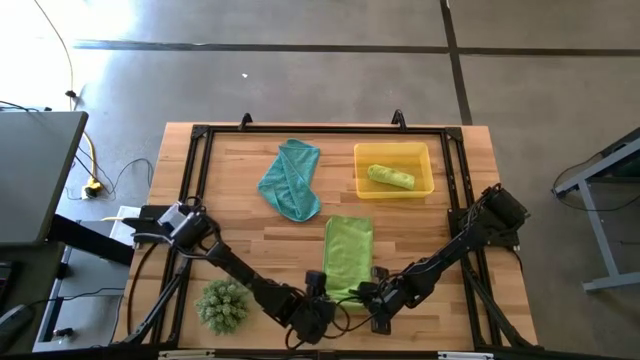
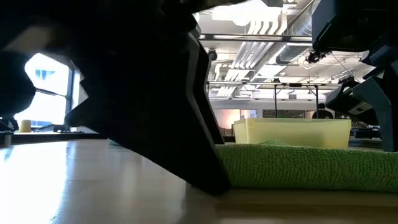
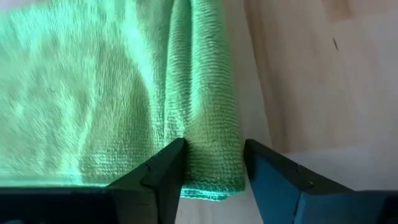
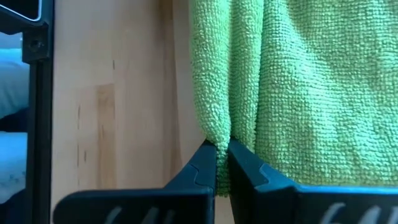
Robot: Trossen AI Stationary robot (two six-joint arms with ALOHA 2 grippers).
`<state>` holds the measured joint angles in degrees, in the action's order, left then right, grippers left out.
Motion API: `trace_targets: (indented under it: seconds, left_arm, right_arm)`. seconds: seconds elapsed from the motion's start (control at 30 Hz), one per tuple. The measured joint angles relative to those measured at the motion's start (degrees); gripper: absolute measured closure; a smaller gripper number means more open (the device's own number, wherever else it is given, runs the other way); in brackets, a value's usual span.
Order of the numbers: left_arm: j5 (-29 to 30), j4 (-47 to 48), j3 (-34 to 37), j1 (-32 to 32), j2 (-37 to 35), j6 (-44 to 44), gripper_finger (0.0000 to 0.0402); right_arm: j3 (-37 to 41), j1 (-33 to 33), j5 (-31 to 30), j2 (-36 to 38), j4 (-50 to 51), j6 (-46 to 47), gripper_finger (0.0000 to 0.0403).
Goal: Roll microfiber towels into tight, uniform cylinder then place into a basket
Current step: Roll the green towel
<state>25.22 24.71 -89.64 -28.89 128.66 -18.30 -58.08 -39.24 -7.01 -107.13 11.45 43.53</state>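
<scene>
Lime-green flat towel (image 1: 348,252) lies on the wooden table (image 1: 240,220), near the front edge, long axis running front to back. Both grippers are at its near end.

Left gripper (image 1: 318,297) sits at the towel's near left corner. In its wrist view the fingers (image 3: 163,168) stand apart, straddling a raised fold along the towel's edge; the cloth lies between them, not pinched.

Right gripper (image 1: 374,293) sits at the near right corner. In its wrist view the fingers (image 4: 202,163) are pressed nearly together with a thin pleat of the towel's edge clamped between them.

Second lime-green towel, rolled (image 1: 390,177), lies inside the yellow basket (image 1: 395,188) at the back right of the table, slightly aslant.

Teal towel (image 1: 291,179) lies loosely folded at back centre, just left of the basket, apart from it.

Spiky green plant (image 1: 222,305) stands at the front left, beside the left arm.

Low view: a dark arm fills the left of the frame, with the flat towel's pile to its right and the basket wall behind it.
</scene>
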Motion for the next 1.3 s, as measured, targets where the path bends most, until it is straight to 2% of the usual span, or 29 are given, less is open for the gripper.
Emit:
trace_targets:
  seconds: [0.13,0.33,0.43,0.6,0.83,1.0,1.17,1.3]
  left_arm:
    - [-4.12,0.62,-0.07,1.0,-0.05,-8.05,0.0276]
    - [-15.66,-2.44,-0.18,1.4,-0.17,-16.41,0.0364]
    - [-20.57,-4.48,-0.01,1.17,-0.75,-20.17,0.0392]
    - [-23.94,-5.43,0.17,1.26,-2.59,-24.66,0.0383]
    - [-22.51,1.29,0.02,1.74,-2.29,-33.57,0.0388]
    - [-21.74,2.64,-0.22,2.03,-1.14,-36.18,0.0391]
    - [-21.49,2.71,-0.2,2.28,-0.53,-36.13,0.0391]
    - [-21.46,2.77,-0.18,2.39,-0.46,-36.13,0.0391]
  right_arm:
    - [0.02,0.02,0.95,-0.07,-1.44,0.02,0.0401]
    - [0.09,-0.03,7.49,-0.13,-6.22,0.18,0.04]
    - [0.05,0.46,9.37,-0.13,-7.95,0.81,0.04]
    - [0.0,1.88,11.58,-0.11,-7.66,1.56,0.04]
    - [-0.02,4.34,12.06,-0.04,-7.32,2.95,0.04]
    - [-0.04,5.29,11.4,-0.02,-6.62,1.77,0.0394]
    - [-0.04,5.24,10.59,0.44,-5.73,-3.54,0.0343]
    - [-0.02,5.6,15.41,3.32,-3.87,-7.17,0.0291]
